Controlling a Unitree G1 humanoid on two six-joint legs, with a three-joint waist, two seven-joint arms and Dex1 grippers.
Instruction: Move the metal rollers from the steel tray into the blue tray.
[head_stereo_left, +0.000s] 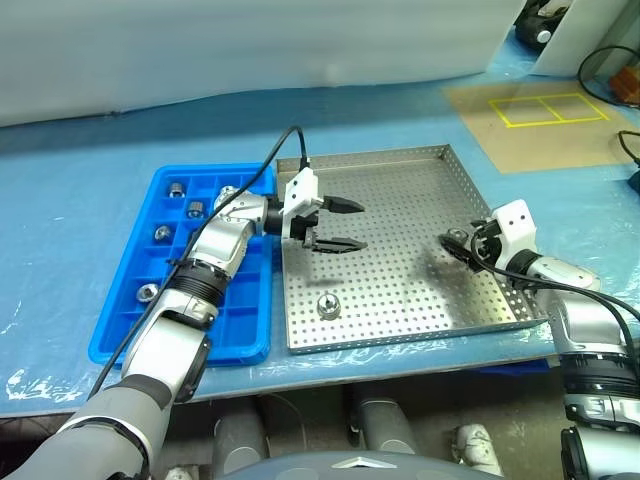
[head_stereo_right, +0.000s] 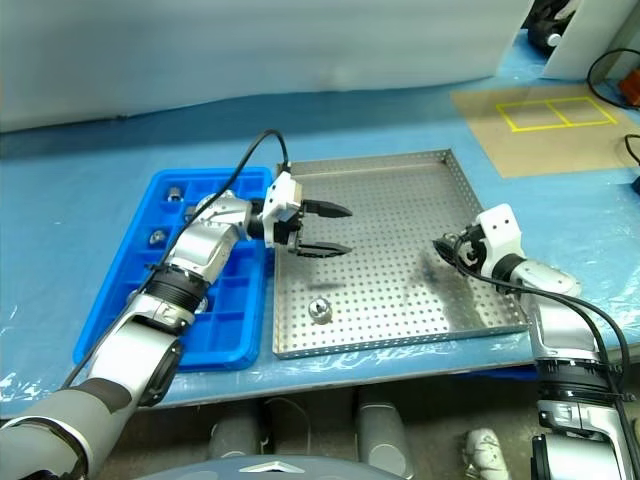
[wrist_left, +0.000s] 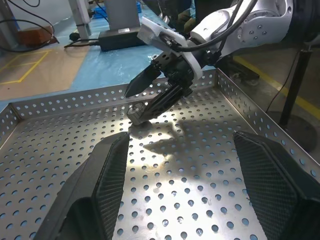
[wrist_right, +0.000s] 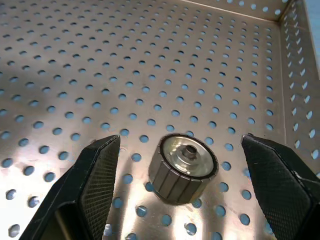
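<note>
Starting from the steel tray's left, your blue tray holds several metal rollers. Your left gripper hangs spread and empty over the steel tray's left part, one roller lying nearer you. By its right rim, your right gripper stands released, another roller between its fingers, ungrasped.

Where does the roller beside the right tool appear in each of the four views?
Left eye view: the metal roller lies on the tray floor at the right tool, near the tray's right rim.
Right eye view: same spot.
Left wrist view: at the right tool's tips.
Right wrist view: between the open fingers.
Shared landmark: the steel tray.
</note>
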